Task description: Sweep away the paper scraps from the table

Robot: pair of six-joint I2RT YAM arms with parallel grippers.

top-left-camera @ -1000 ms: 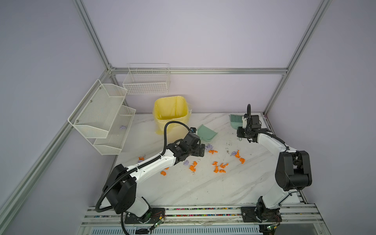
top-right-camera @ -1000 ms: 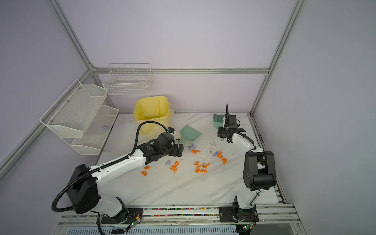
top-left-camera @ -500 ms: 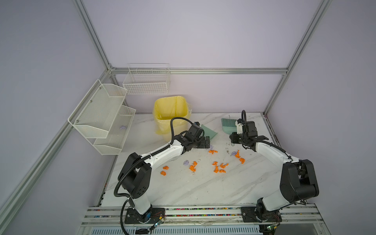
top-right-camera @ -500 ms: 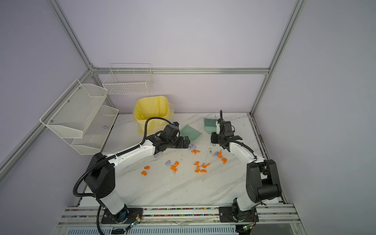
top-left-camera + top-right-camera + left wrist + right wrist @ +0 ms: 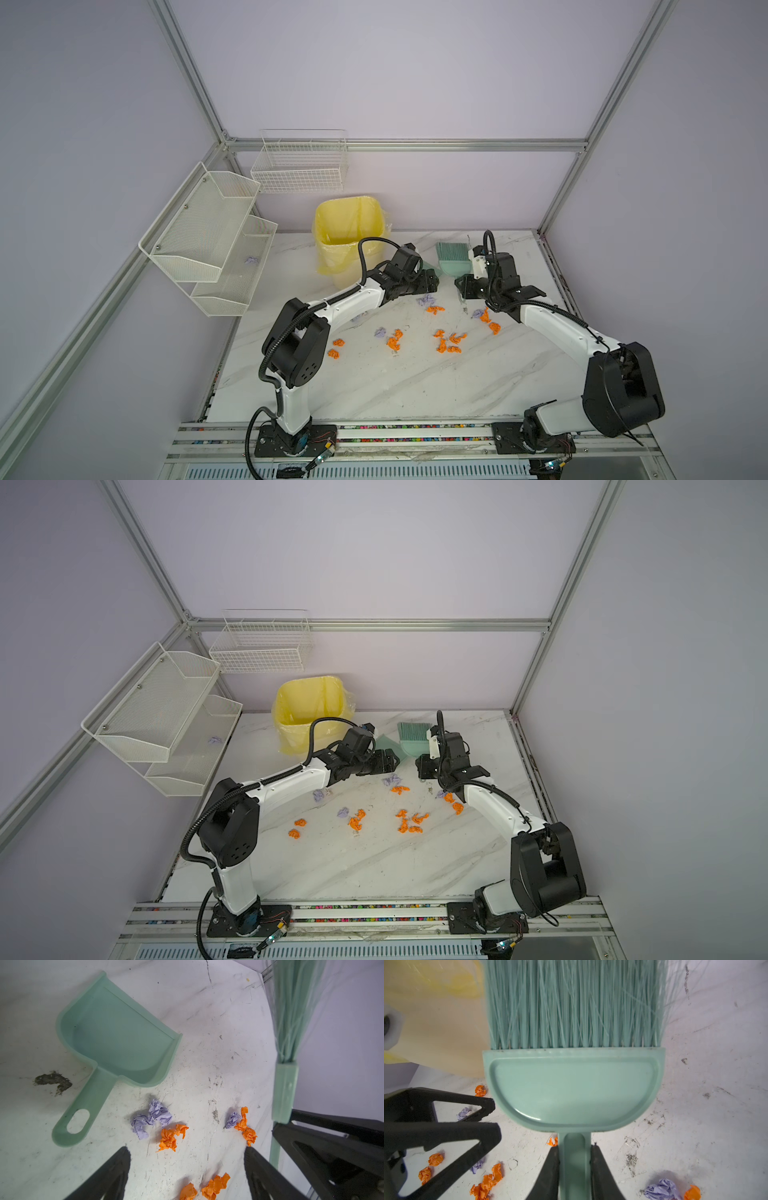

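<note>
Orange and lilac paper scraps [image 5: 446,340] [image 5: 409,820] lie scattered across the middle of the marble table [image 5: 415,386]. My left gripper [image 5: 432,282] [image 5: 187,1149] is open and well above the table, with bare tabletop between its fingers. A lilac wad [image 5: 152,1118] and an orange wad [image 5: 168,1138] lie just ahead of it. The green dustpan [image 5: 116,1039] [image 5: 386,742] lies flat beyond them, handle towards the gripper. My right gripper [image 5: 575,1146] [image 5: 461,286] is shut on the handle of a green brush [image 5: 573,1088] [image 5: 451,257], bristles pointing to the back.
A yellow-lined bin [image 5: 347,232] stands at the back, left of the dustpan. White mesh shelves [image 5: 208,232] hang on the left wall with one lilac wad [image 5: 251,260] in them. A wire basket [image 5: 299,166] hangs on the back wall. A dark smudge [image 5: 54,1081] marks the table.
My left gripper has reached further back and right, towards the dustpan. The right arm has brought the brush leftward and nearer, close to the left gripper.
</note>
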